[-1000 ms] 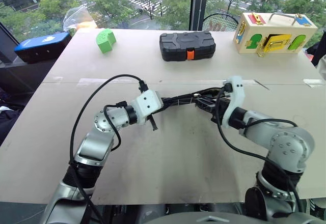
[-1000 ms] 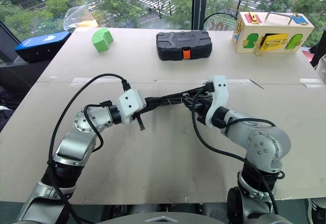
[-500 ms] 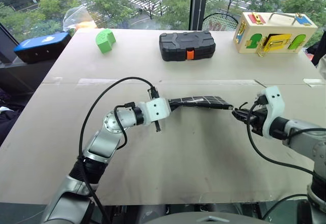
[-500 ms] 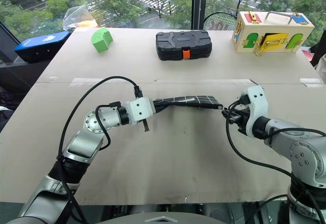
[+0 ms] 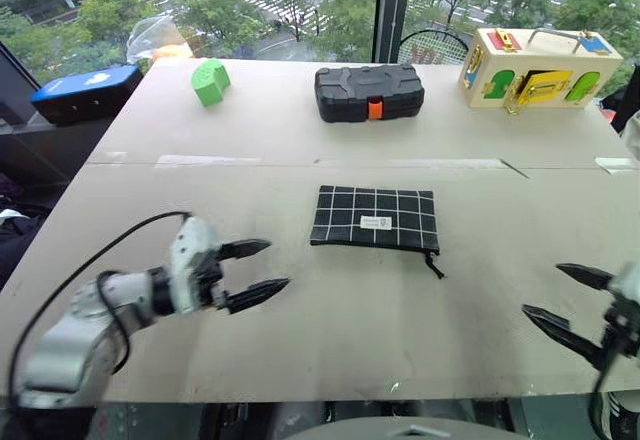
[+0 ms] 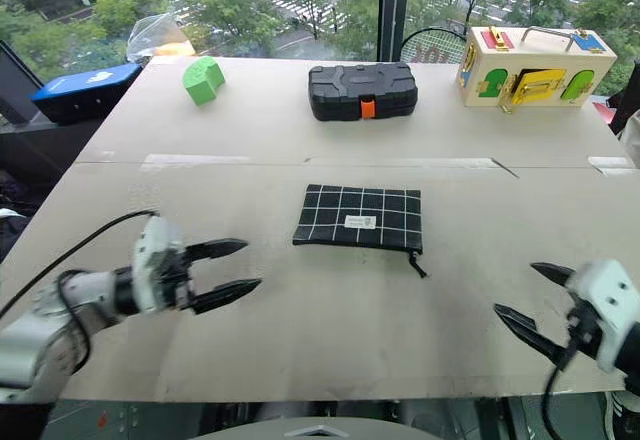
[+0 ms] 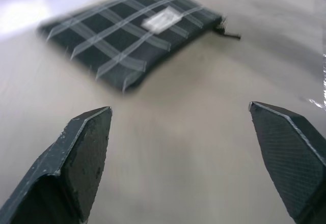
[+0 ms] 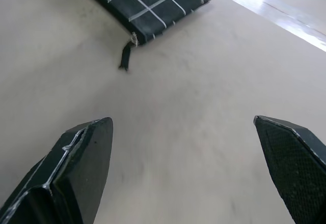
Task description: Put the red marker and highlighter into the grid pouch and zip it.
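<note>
Lying flat, grid pouch (image 5: 374, 218) sits well apart between both spread claws.

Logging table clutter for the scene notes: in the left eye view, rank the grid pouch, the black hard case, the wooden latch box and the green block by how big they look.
1. wooden latch box
2. grid pouch, nearer the camera, so its rank against the box is unsure
3. black hard case
4. green block, clearly smallest

The grid pouch (image 5: 374, 218) lies flat on the table (image 5: 330, 330) ahead of me, between my left gripper (image 5: 258, 270) and right gripper (image 5: 566, 299). Behind it sits a hard case (image 5: 368, 92), a block (image 5: 208, 81) far left, a wooden box (image 5: 538, 65) far right.
</note>
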{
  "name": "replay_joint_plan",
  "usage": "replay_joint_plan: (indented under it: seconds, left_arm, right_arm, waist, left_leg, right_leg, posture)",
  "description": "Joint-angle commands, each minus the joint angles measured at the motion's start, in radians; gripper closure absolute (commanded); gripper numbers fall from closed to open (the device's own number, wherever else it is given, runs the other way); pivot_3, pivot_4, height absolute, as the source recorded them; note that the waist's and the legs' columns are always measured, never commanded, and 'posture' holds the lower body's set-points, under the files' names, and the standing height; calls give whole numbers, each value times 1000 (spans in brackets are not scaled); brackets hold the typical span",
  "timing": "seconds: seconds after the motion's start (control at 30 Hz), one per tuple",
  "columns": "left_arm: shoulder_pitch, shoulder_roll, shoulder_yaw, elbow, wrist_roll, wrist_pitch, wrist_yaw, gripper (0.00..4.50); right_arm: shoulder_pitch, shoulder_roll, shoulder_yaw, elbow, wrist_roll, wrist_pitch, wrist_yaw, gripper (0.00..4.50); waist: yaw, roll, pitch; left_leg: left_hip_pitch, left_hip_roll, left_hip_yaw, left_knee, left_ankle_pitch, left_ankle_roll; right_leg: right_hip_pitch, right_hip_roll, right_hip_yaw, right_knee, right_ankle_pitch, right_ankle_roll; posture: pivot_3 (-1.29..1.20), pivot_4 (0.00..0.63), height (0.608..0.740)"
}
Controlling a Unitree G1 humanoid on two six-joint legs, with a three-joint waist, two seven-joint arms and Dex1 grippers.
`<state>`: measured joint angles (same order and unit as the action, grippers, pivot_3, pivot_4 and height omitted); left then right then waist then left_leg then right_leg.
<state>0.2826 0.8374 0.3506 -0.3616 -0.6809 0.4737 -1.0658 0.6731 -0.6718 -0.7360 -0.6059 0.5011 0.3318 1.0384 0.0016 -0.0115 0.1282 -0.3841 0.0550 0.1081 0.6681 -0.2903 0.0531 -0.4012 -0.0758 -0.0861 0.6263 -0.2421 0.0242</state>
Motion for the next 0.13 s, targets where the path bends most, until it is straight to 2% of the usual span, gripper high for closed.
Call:
replay_joint_plan:
  seconds: [0.03, 0.13]
  left_arm:
    - [69, 9, 88, -84, -33, 15, -6, 25]
    - [118, 2, 117, -100, -48, 11, -33, 25]
  right_arm:
    - [33, 14, -89, 24, 20, -102, 63, 0]
    - [47, 25, -84, 55, 6, -154, 77, 0]
  waist:
    - [5, 2, 2]
    - [11, 2, 2]
  left_leg:
    - [0, 0, 0, 0, 0, 0]
    - [0, 0, 1, 0, 0, 0]
  right_leg:
    - [0, -1, 0, 0, 0, 0]
    - [0, -3, -2, 0, 0, 0]
  posture:
    - [0, 150, 740]
    - [0, 150, 740]
